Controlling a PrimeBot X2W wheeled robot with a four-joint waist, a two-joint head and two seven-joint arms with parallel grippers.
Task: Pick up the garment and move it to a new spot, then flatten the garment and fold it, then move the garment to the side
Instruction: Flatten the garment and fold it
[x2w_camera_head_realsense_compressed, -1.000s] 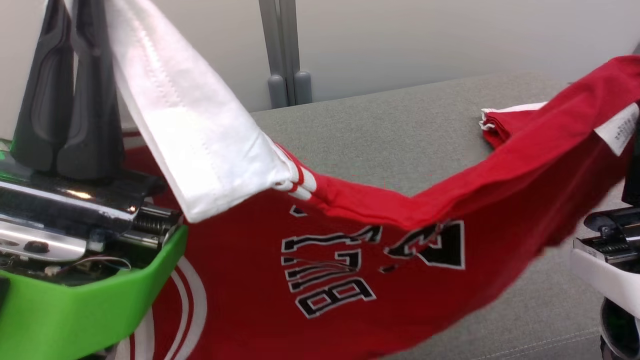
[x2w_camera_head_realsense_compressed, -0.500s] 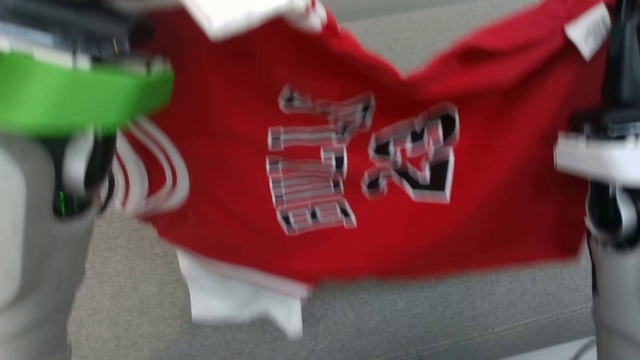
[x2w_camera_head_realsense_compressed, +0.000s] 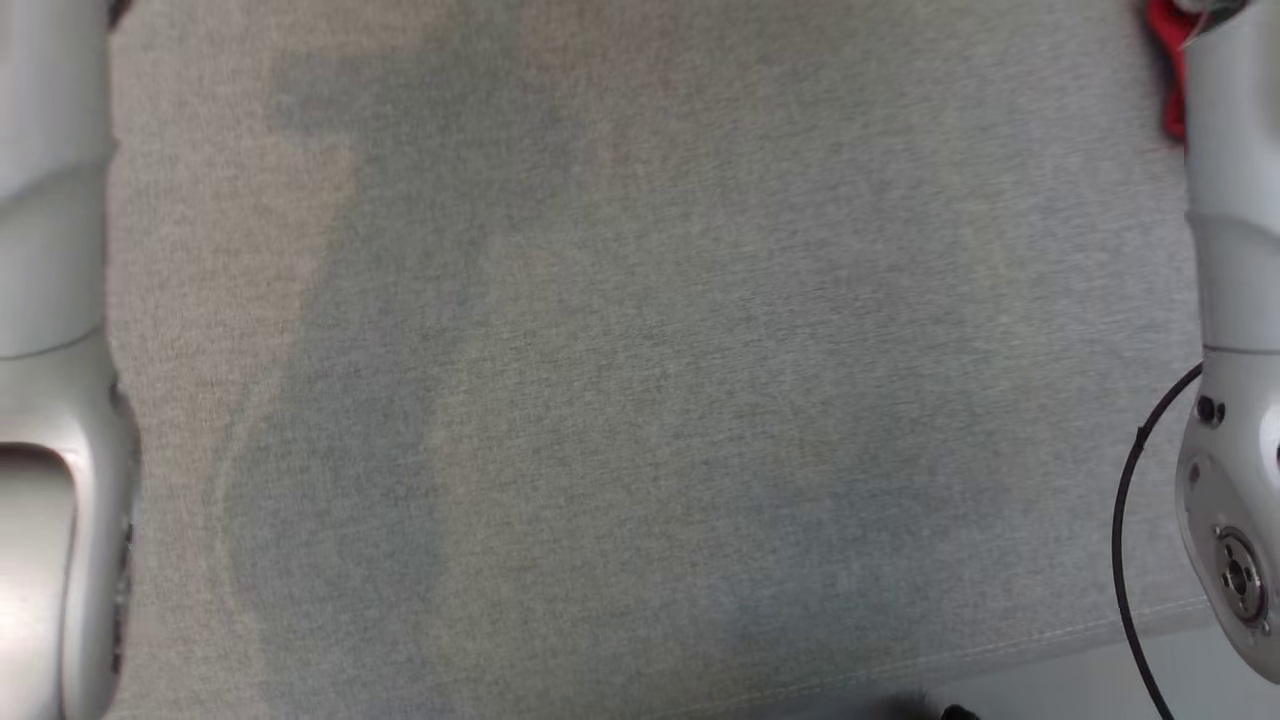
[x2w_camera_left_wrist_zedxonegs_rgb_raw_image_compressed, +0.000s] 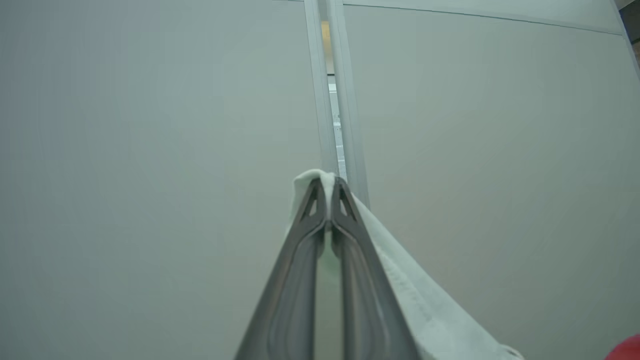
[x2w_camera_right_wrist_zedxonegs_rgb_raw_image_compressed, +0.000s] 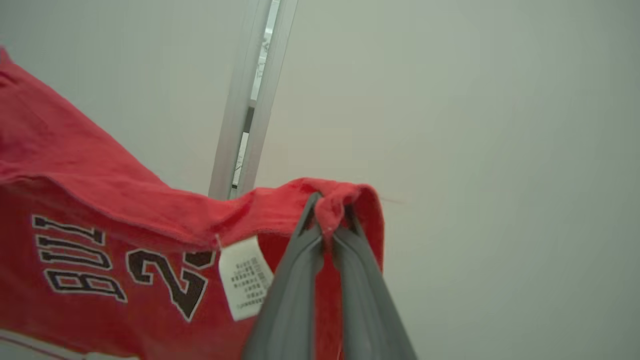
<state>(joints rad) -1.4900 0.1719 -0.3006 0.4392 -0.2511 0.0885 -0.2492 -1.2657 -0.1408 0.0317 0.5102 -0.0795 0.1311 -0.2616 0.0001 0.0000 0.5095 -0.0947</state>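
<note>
A grey woven upholstered surface (x2w_camera_head_realsense_compressed: 640, 360) spreads across the head view. Its middle is bare apart from a soft darker patch, probably the shadow of cloth held above it. A stitched seam runs near its front edge. Both wrist views look out at pale partition panels (x2w_camera_left_wrist_zedxonegs_rgb_raw_image_compressed: 150, 125) joined by a slim upright post (x2w_camera_left_wrist_zedxonegs_rgb_raw_image_compressed: 332, 100).

The red jersey (x2w_camera_right_wrist_zedxonegs_rgb_raw_image_compressed: 100, 210) hangs in the air between the two arms, lifted off the surface. Black-and-white lettering and a numeral show on it in the right wrist view, and a red sliver sits at the head view's top right. The pale left forearm (x2w_camera_head_realsense_compressed: 50, 300) and right forearm (x2w_camera_head_realsense_compressed: 1235, 250) frame that view's sides.

The left gripper (x2w_camera_left_wrist_zedxonegs_rgb_raw_image_compressed: 327, 190) is pinched closed on the jersey's white trim (x2w_camera_left_wrist_zedxonegs_rgb_raw_image_compressed: 425, 315). The right gripper (x2w_camera_right_wrist_zedxonegs_rgb_raw_image_compressed: 330, 207) is pinched closed on a bunched red edge, just beside a white care label (x2w_camera_right_wrist_zedxonegs_rgb_raw_image_compressed: 245, 277). A thin black cable (x2w_camera_head_realsense_compressed: 1130, 500) loops by the right arm.

The step in hand looks like carrying the jersey to its new spot. To do it well, both pinches should hold firm and the arms should spread enough to pull the top edge taut. The cloth should come down bottom edge first onto the bare patch, so that it lays out flat rather than bunching.
</note>
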